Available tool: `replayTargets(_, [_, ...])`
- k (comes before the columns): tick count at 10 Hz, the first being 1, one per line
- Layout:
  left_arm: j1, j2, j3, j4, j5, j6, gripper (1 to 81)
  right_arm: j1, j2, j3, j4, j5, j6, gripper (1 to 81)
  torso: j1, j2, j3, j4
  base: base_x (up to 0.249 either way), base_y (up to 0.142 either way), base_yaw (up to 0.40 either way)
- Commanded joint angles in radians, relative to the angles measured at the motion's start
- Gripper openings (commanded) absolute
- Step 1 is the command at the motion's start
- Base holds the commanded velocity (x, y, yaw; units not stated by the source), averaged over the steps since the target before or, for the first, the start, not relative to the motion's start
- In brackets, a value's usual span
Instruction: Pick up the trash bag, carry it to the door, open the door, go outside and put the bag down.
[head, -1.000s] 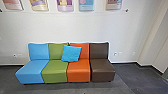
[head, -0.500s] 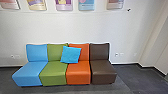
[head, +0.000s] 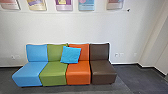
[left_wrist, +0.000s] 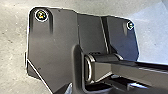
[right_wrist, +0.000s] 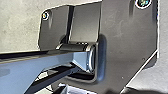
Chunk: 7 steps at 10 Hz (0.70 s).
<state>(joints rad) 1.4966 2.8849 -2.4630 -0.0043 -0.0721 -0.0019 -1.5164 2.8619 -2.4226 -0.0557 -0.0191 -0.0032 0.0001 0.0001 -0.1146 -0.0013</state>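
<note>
Head view: cushion (head: 71, 54) against backrests (head: 85, 51).

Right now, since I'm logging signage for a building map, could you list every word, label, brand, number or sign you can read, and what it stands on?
No text can be quoted: nothing here reads as a word, brand or number.
Posters on the wall: any print is too small to read, and their tops run out of view.
Row of seats: no lettering seen.
Blue cushion: no lettering seen.
</note>
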Motion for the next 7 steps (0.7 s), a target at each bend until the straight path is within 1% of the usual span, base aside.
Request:
replayTargets(1, [-0.034, -0.054, 0.044, -0.006, 0.064, -0.004, 81.1, 0.043, -0.105, 0.160, 0.005, -0.059, 0.003, 81.1, 0.000, 0.000, 0.000, 0.000, 0.000, 0.000, 0.000])
replayTargets(3, [-0.032, -0.162, 0.209, -0.005, 0.058, -0.003, 81.1, 0.049, -0.161, 0.246, 0.007, -0.065, 0.006, 81.1, 0.000, 0.000, 0.000, 0.000, 0.000, 0.000, 0.000])
replayTargets(4, [-0.034, -0.203, 0.265, -0.005, 0.054, -0.003, 81.1, 0.063, -0.185, 0.272, 0.008, -0.097, 0.008, 81.1, 0.064, -0.100, -0.036, 0.000, 0.000, 0.000, 0.000])
replayTargets(5, [-0.040, -0.217, 0.275, -0.006, 0.054, -0.006, 81.1, 0.076, -0.206, 0.300, 0.008, -0.127, 0.009, 81.1, 0.067, -0.104, -0.094, -0.026, 0.000, 0.000, 0.000])
replayTargets(6, [-0.045, -0.228, 0.279, -0.010, 0.055, -0.010, 81.1, 0.087, -0.247, 0.355, 0.010, -0.139, 0.011, 81.1, 0.076, -0.121, -0.102, -0.028, 0.000, 0.000, 0.000])
replayTargets(7, [-0.048, -0.231, 0.282, -0.020, 0.055, -0.010, 81.1, 0.103, -0.283, 0.406, 0.014, -0.142, 0.012, 81.1, 0.090, -0.144, -0.123, -0.007, 0.000, 0.000, 0.000])
